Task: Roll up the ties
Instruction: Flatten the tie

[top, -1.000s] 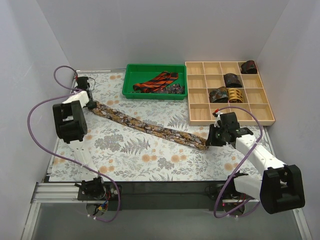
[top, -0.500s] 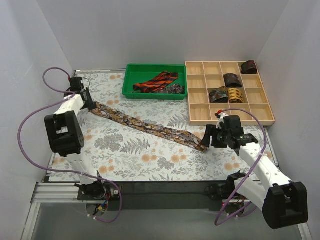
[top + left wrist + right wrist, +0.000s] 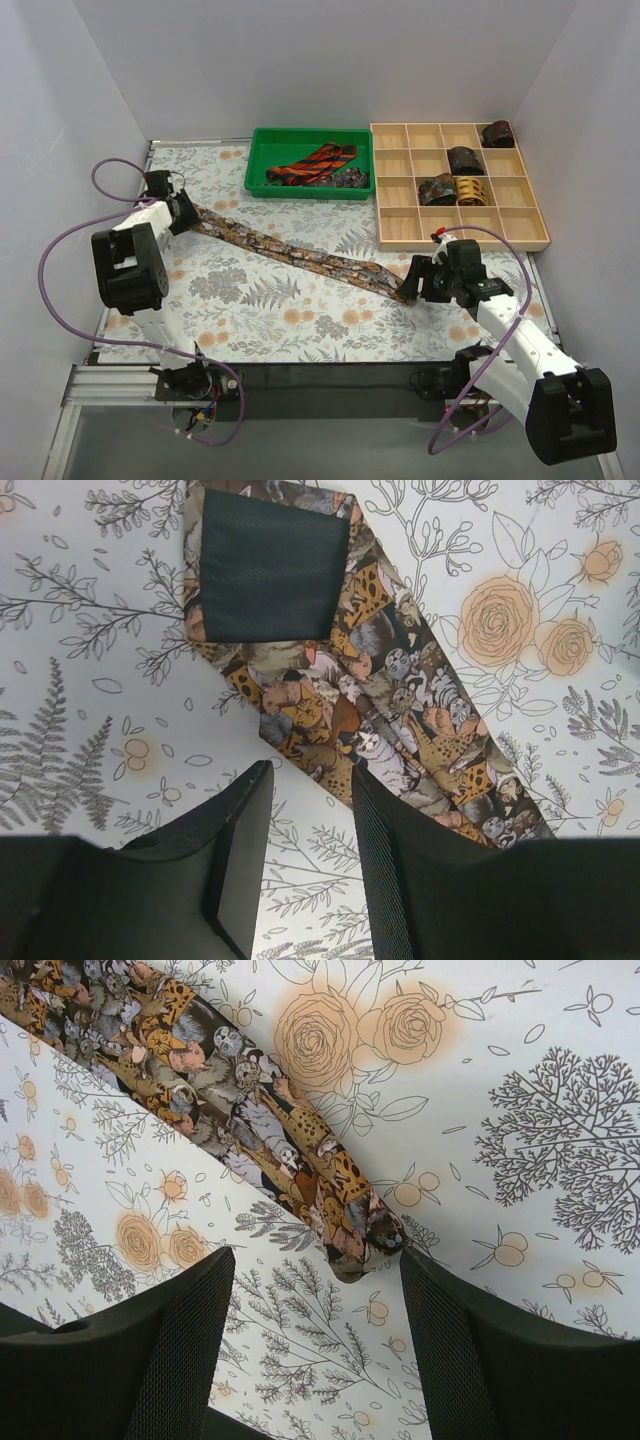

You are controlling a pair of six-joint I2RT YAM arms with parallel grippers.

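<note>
A long dark tie [image 3: 300,255] with brown-gold animal print lies flat and diagonal on the floral table cover. My left gripper [image 3: 185,212] is open over its wide end. In the left wrist view [image 3: 310,770] the tie [image 3: 400,730] runs under my right finger [image 3: 390,870], its end folded over to show dark lining [image 3: 265,565]. My right gripper [image 3: 412,280] is open at the narrow end. In the right wrist view [image 3: 315,1260] the tie's tip [image 3: 360,1240] lies just ahead of the gap, untouched.
A green tray [image 3: 310,132] at the back holds a red-black striped tie [image 3: 315,162] and a dark one [image 3: 350,178]. A wooden compartment box [image 3: 400,225] at the right holds several rolled ties, one gold [image 3: 470,189]. Purple cables [image 3: 70,225] loop off the left arm.
My left gripper swung toward the back-left corner, then came back over the tie's wide end. My right gripper shifted slightly nearer and stays at the narrow end. The tie has barely moved.
</note>
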